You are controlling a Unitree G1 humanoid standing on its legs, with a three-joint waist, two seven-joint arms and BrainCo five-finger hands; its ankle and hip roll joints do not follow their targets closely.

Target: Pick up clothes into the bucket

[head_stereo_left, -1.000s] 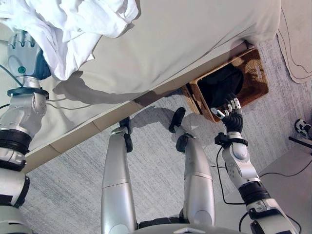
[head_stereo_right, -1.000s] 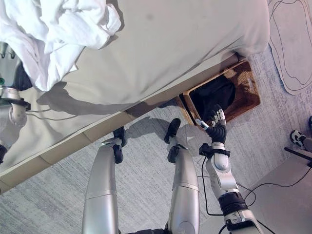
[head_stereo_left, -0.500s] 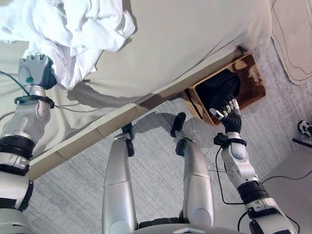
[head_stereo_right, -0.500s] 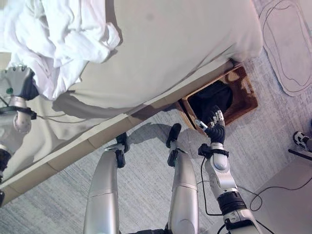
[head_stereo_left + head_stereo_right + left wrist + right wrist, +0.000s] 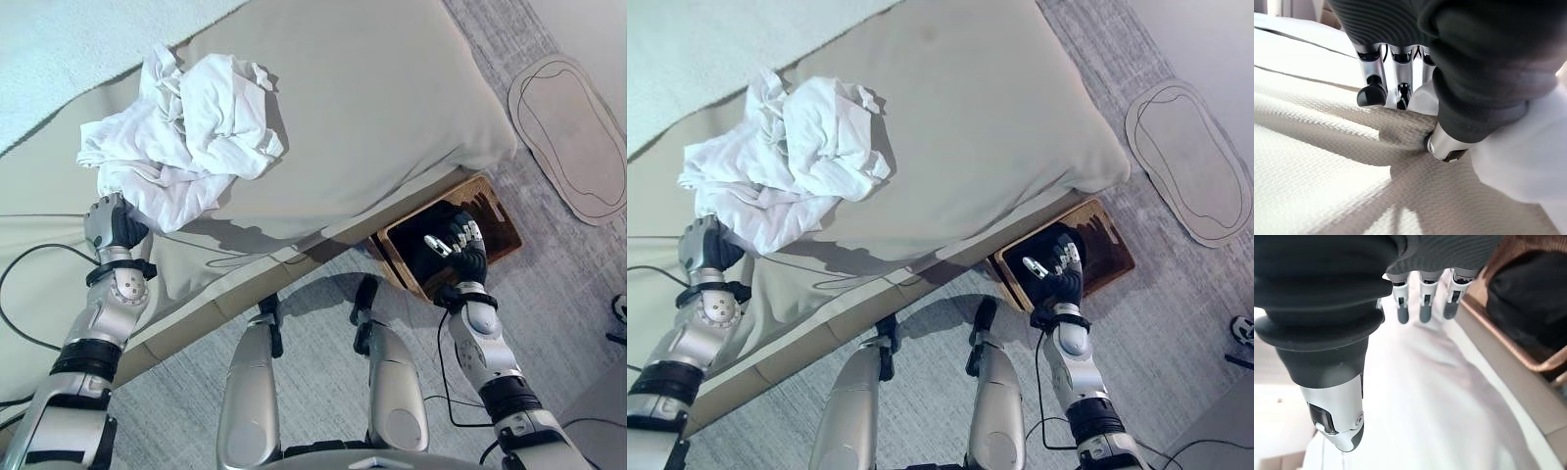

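Your left robot hand (image 5: 110,223) sits at the lower-left edge of the white clothes (image 5: 186,137) heaped on the bed (image 5: 372,108), fingers closed on fabric. The right robot hand (image 5: 458,253) hovers unclenched over the bucket (image 5: 495,208), lower right, well apart.

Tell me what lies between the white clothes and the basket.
In the left eye view, only bare beige bed cover and its edge lie between the white clothes and the basket.

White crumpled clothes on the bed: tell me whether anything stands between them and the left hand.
Nothing visible does. The left hand is at the near edge of the white crumpled clothes on the beige bed, its fingers on the bedcover beside the white cloth.
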